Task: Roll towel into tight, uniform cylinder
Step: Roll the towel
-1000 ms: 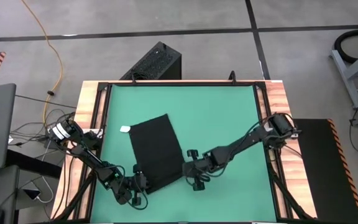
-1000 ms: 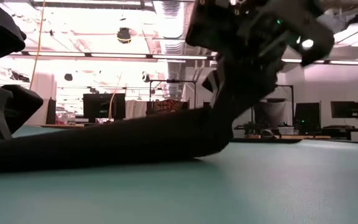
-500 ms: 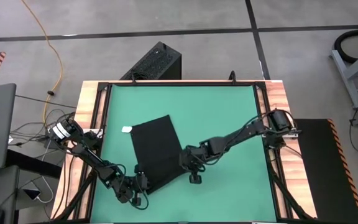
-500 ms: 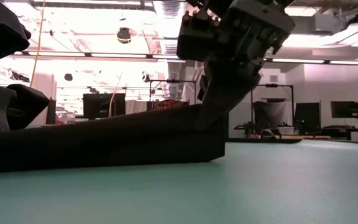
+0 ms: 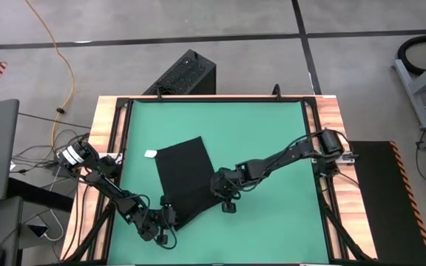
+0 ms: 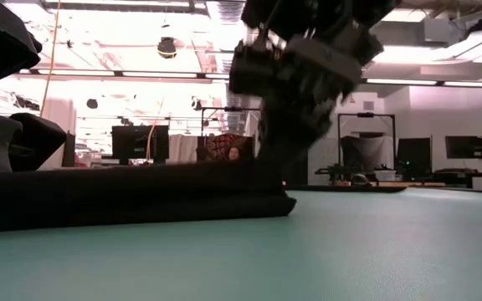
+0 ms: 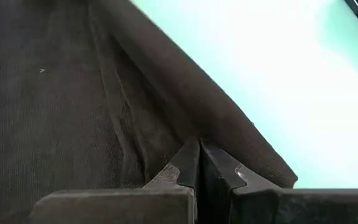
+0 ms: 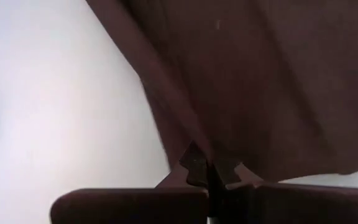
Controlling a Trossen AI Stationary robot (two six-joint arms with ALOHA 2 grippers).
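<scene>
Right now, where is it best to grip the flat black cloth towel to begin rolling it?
Probably the short near edge of the black cloth towel, one corner each, coming from the table's front. It lies flat and oblong, so that edge rolls evenly. The left gripper and right gripper already pinch there.

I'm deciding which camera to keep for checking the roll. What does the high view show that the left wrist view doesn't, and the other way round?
Only the high view shows the whole towel lying mostly flat on the green mat, its white tag, the black box beyond the table, and the right gripper at the towel's right edge. Only the left wrist view shows the left gripper up close, fingers pinched shut on a fold at the towel's edge. Both show towel, mat and left gripper.
</scene>
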